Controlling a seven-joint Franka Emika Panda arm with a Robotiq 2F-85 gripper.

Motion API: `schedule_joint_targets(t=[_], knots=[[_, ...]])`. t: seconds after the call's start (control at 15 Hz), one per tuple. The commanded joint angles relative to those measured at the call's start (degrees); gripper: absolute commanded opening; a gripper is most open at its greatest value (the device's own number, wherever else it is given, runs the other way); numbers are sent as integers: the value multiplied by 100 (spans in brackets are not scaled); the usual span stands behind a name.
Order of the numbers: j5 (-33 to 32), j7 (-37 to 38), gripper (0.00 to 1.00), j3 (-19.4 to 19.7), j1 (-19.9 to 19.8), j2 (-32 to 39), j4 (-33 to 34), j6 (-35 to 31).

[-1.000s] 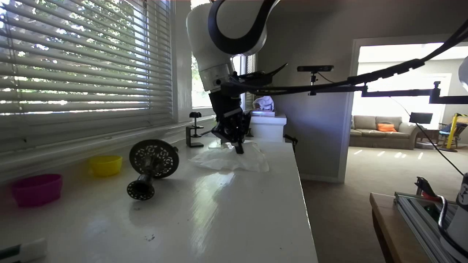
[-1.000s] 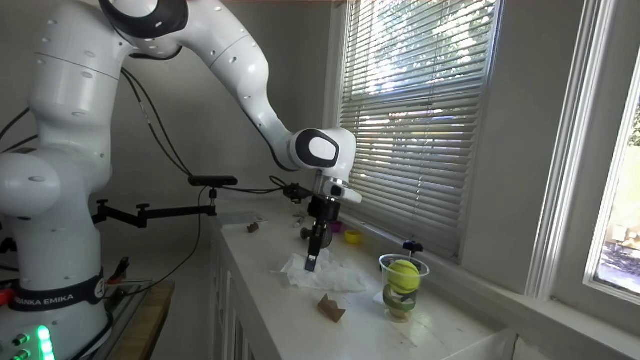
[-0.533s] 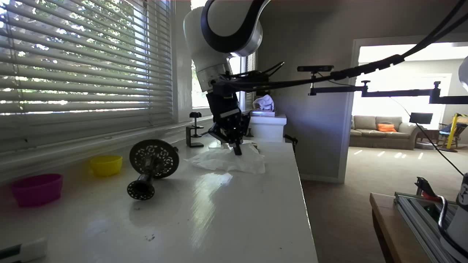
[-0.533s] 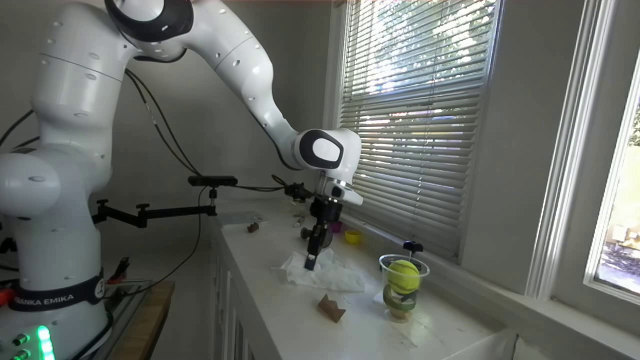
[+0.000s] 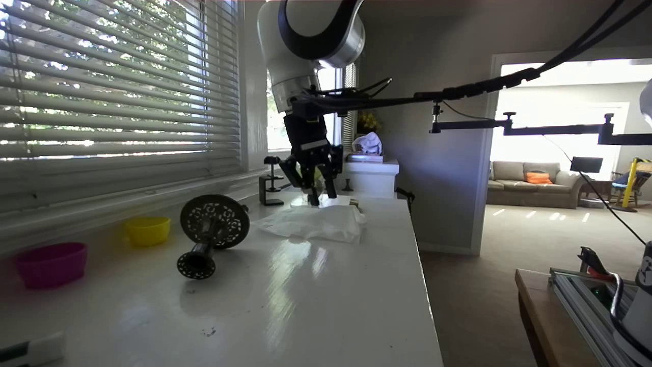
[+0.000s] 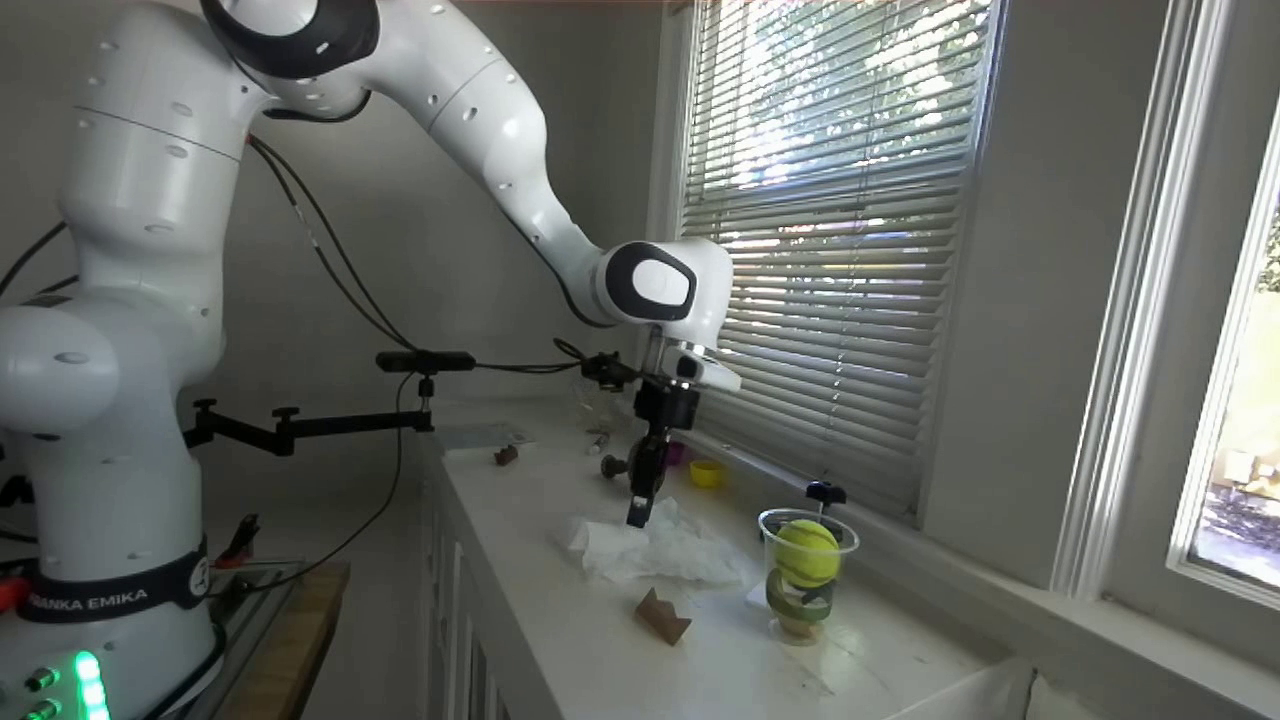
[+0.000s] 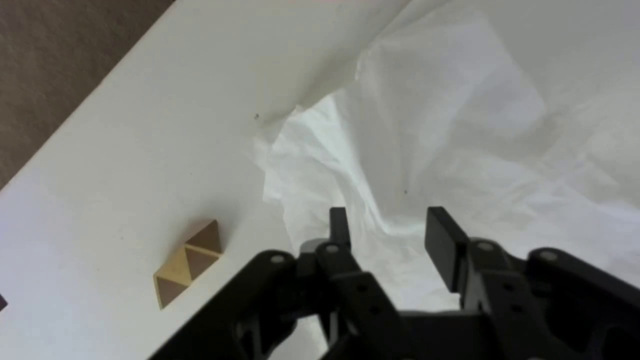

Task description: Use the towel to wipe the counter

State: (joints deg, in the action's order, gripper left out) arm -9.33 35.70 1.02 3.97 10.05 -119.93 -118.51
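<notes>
The towel is a thin, white, crumpled sheet lying on the white counter (image 5: 356, 300). It shows in both exterior views (image 5: 316, 225) (image 6: 665, 552) and fills much of the wrist view (image 7: 505, 195), with a raised fold along its middle. My gripper is above the towel in both exterior views (image 5: 323, 198) (image 6: 639, 512). In the wrist view (image 7: 385, 215) its two black fingers are apart, with nothing held between them. The towel lies below the fingers, and a small gap shows between fingertips and towel in an exterior view.
A brown folded piece (image 6: 663, 615) (image 7: 187, 265) lies near the towel. A clear cup with a tennis ball (image 6: 808, 553) stands by the window side. A dark metal stand (image 5: 214, 224), a yellow bowl (image 5: 147, 231), a magenta bowl (image 5: 52, 265) and a clamp (image 5: 270, 183) sit along the window.
My gripper moved slightly with the towel, then its fingers parted and it rose off the towel. The towel lies flatter and has shifted slightly left in an exterior view.
</notes>
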Motion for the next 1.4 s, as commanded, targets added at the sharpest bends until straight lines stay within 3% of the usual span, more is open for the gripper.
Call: schedule_joint_targets(t=[0.0,0.2,0.67,0.8,0.87,1.33], knots=[[119,-1001,74,-19,-134,-657,-226,-386],[78,-1914,97,-51,-180,-1198,-388,-408],[829,-4220,100,-122,-39,-2211,-723,230],[925,-4399,100,-167,-2,-2292,-681,659],[707,-4082,100,-189,-76,-2029,-525,402],[709,-4097,100,-204,-82,-2021,-532,448]])
